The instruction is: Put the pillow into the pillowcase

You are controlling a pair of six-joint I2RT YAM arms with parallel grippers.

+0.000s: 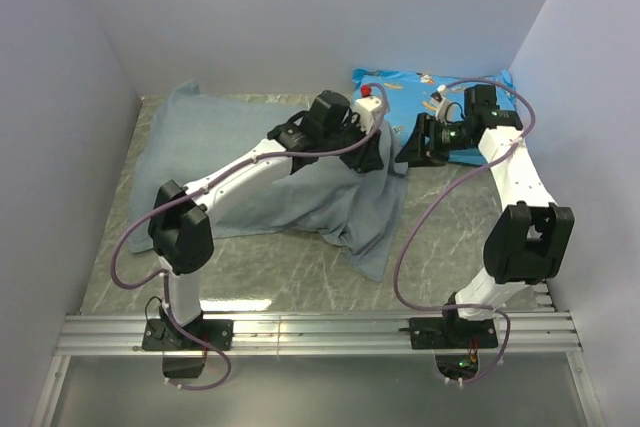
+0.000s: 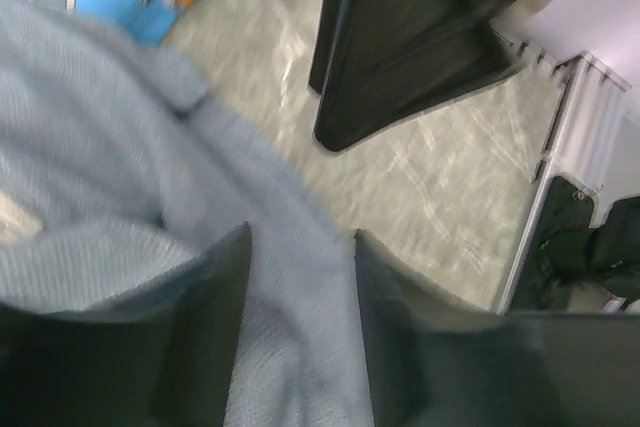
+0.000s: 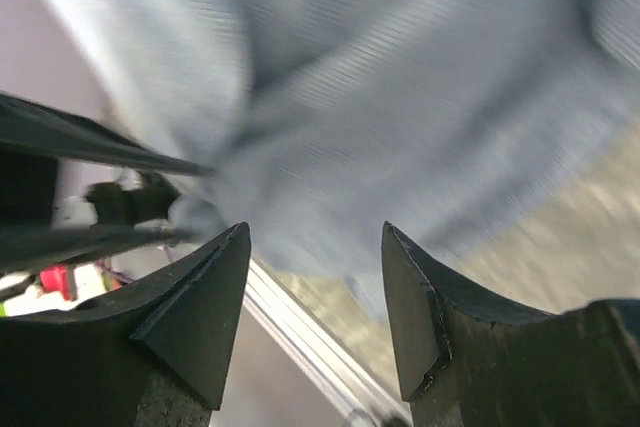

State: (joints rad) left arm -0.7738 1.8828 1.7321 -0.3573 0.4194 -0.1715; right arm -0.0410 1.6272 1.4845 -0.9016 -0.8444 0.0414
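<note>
Pillowcase is lying centre-left of the top view, left gripper is straddling its right edge at a narrow gap, grip unclear, and right gripper is gaping wide just beside it.

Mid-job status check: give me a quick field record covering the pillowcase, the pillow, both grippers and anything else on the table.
pillowcase: grey-blue, limp, spread over the left and centre of the table
pillow: bright blue, cartoon print, back right, behind both grippers
left gripper: open, over the pillowcase's right edge, fabric lying between its fingers
right gripper: open, facing that same edge, holding nothing
view quality: both wrist views blurred
</note>
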